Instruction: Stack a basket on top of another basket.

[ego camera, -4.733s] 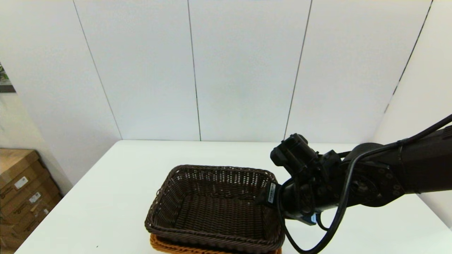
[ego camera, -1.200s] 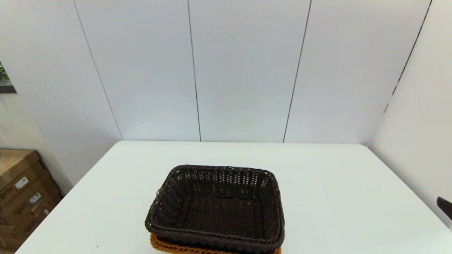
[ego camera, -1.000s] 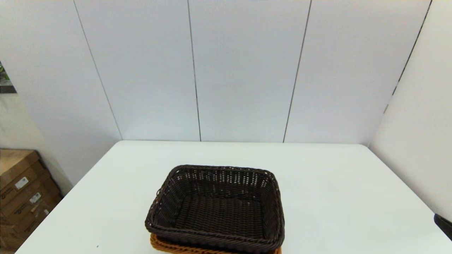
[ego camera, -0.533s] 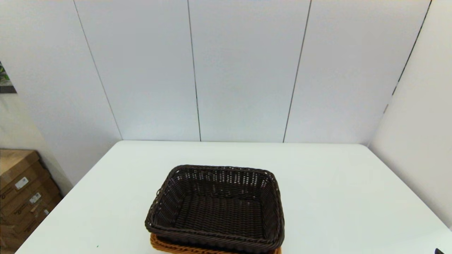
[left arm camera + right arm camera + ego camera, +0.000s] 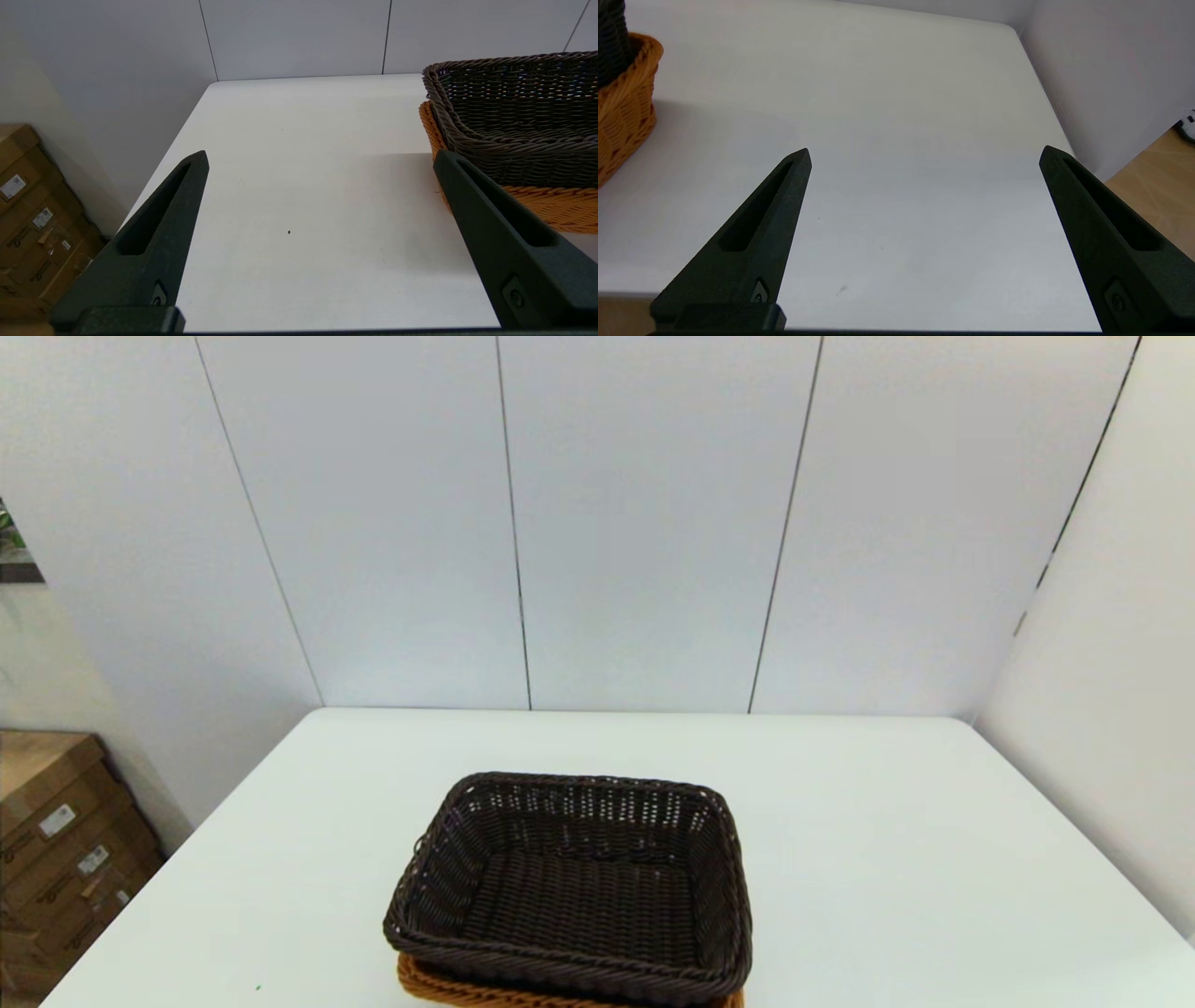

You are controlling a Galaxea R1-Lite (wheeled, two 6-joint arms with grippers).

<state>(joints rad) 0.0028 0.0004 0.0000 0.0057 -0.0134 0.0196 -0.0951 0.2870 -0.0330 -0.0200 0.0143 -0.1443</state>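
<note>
Head view: dark brown basket point(image 5: 569, 887) sits nested in orange-tan basket point(image 5: 439, 983), rims roughly aligned, near front-centre of white table point(image 5: 887, 859). Only a strip of orange rim shows under the dark one. No arm in this view. Cardboard boxes point(image 5: 56, 840) stand on floor off table's left side.

Left wrist view: left gripper point(image 5: 320, 161) raised near table's front-left edge, jaws spread wide, holding nothing. Stacked baskets just beside one finger, not touching as far as I can tell.

Right wrist view: right gripper point(image 5: 924, 156) over bare table on the right, jaws spread wide, empty. Stack's corner at frame edge, well apart from the fingers.
</note>
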